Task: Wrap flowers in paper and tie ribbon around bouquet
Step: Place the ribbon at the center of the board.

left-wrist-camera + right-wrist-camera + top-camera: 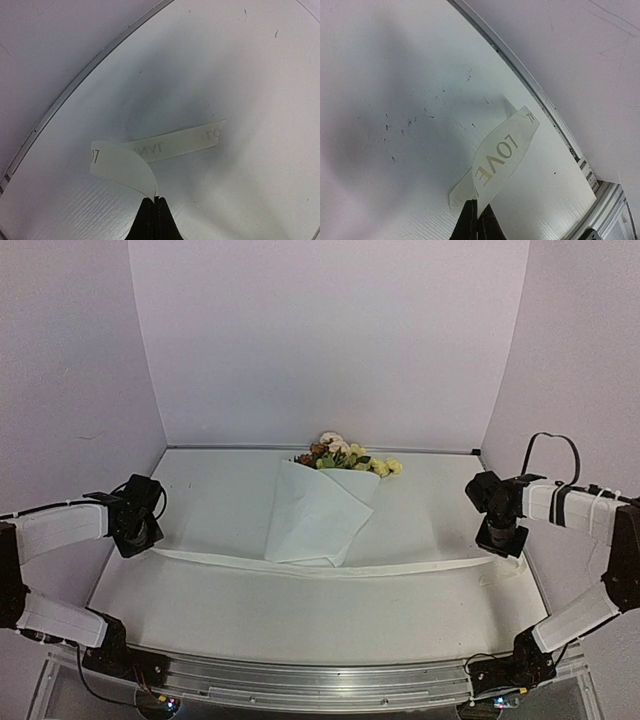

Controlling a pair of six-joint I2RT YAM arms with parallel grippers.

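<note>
The bouquet lies mid-table: white paper (pixel 315 512) folded into a cone around the flowers (pixel 345 456), whose yellow, pink and cream blooms stick out toward the back wall. The cream ribbon (pixel 330 567) stretches across the table just in front of the cone's narrow end, from one arm to the other. My left gripper (pixel 150 540) is shut on the ribbon's left end (pixel 125 165), which curls over above the fingertips (pixel 145 220). My right gripper (pixel 503 545) is shut on the right end (pixel 502 155), printed "LOVE".
Lilac walls enclose the white table (pixel 300 620) on three sides, with a metal rail (pixel 320 680) along the near edge. Both arms hang low near the side walls. A table edge strip (pixel 540 100) runs close to the right gripper.
</note>
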